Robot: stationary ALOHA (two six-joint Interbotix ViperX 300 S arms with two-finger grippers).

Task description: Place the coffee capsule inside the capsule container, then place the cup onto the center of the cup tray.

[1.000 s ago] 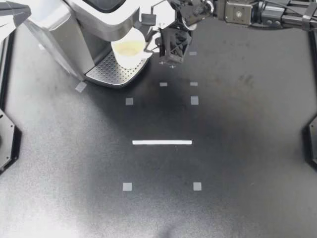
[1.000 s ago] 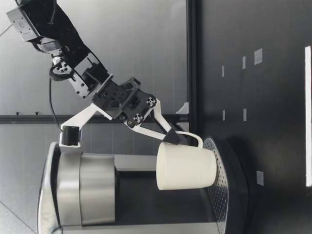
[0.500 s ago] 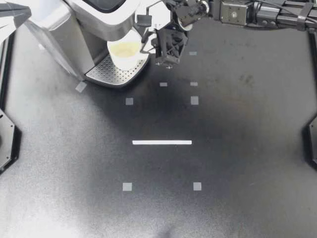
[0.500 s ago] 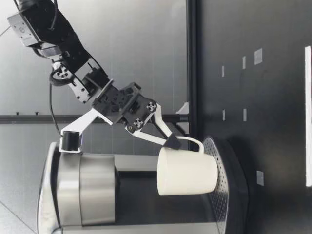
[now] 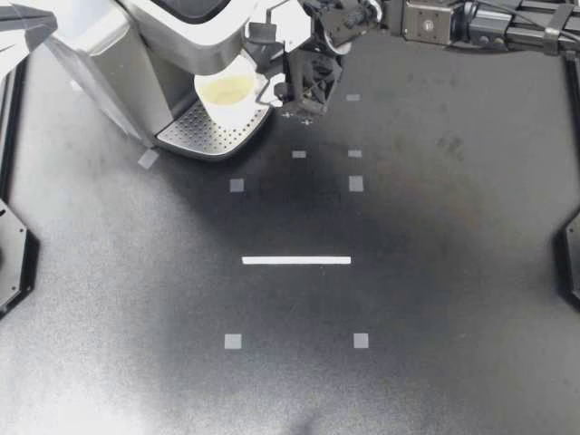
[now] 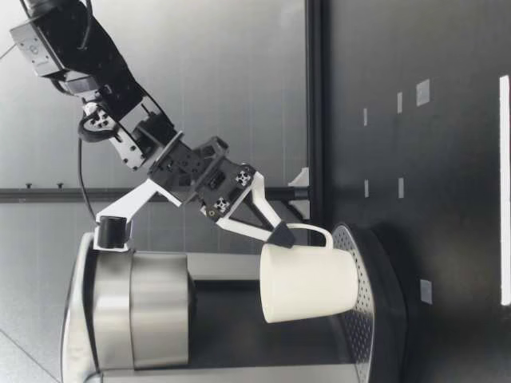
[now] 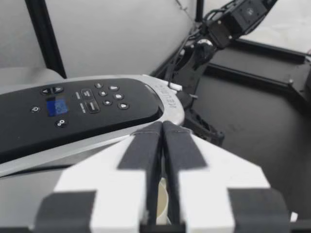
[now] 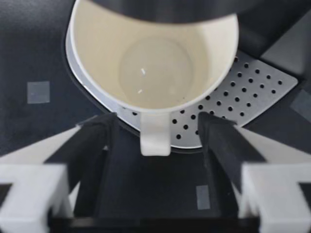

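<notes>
Seen from above, a black table (image 5: 408, 272) holds a silver coffee machine (image 5: 136, 45) in the upper left of the overhead view. An empty white cup (image 5: 227, 91) sits on the machine's perforated cup tray (image 5: 195, 134), partly under the machine's overhanging head. Its handle (image 5: 264, 87) points toward our right gripper (image 5: 264, 62). That gripper reaches in from the right with its jaws spread wide. In the right wrist view the handle (image 8: 155, 138) lies between the two black pads (image 8: 95, 145), clear of both, so the gripper has hold of nothing. From table height the cup (image 6: 307, 279) leans slightly, and we cannot tell whether its base rests flat on the cup tray (image 6: 349, 239). One fingertip there sits close by the handle's upper end. Our left gripper (image 5: 41, 23) is at the far upper left, beside the machine. Its jaws are pressed together with nothing between them, and it looks across the machine's control panel (image 7: 73, 104).
</notes>
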